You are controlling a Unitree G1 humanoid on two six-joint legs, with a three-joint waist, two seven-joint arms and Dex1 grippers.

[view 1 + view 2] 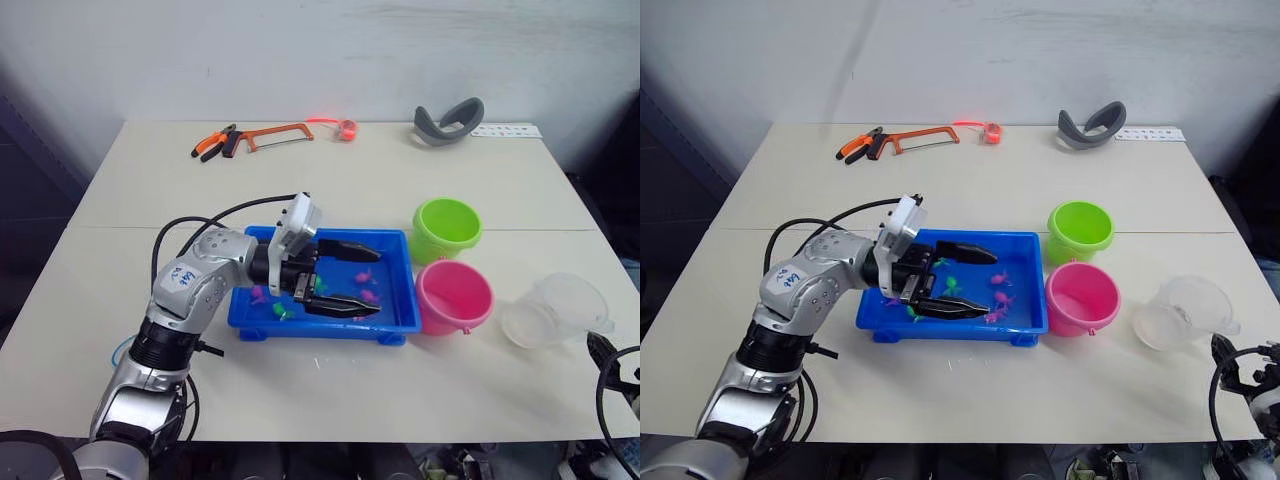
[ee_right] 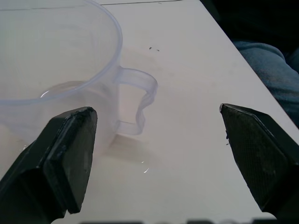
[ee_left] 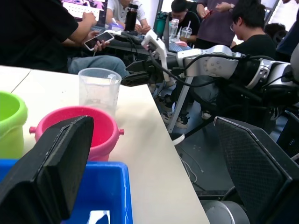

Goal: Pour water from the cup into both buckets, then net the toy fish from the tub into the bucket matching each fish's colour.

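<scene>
The blue tub (image 1: 398, 238) sits mid-table with tiny pink fish (image 1: 364, 277) and green fish (image 1: 283, 312) in it. My left gripper (image 1: 377, 282) hangs open just over the tub, its fingers (image 1: 340, 306) spread along the tub and pointing toward the buckets. The lime green bucket (image 1: 447, 228) and the pink bucket (image 1: 455, 296) stand right of the tub. The clear cup (image 1: 555, 310) stands upright further right. My right gripper (image 2: 156, 112) is open, low at the table's right edge, with the cup's handle (image 2: 140, 105) just ahead between its fingers, not touching.
An orange hacksaw (image 1: 275, 133), pliers (image 1: 215, 143), a red item (image 1: 346, 129) and a grey curved piece (image 1: 448, 122) lie along the far edge. People (image 3: 42, 32) sit close beyond the table's right edge. A small drop (image 2: 145, 170) lies on the table by the cup.
</scene>
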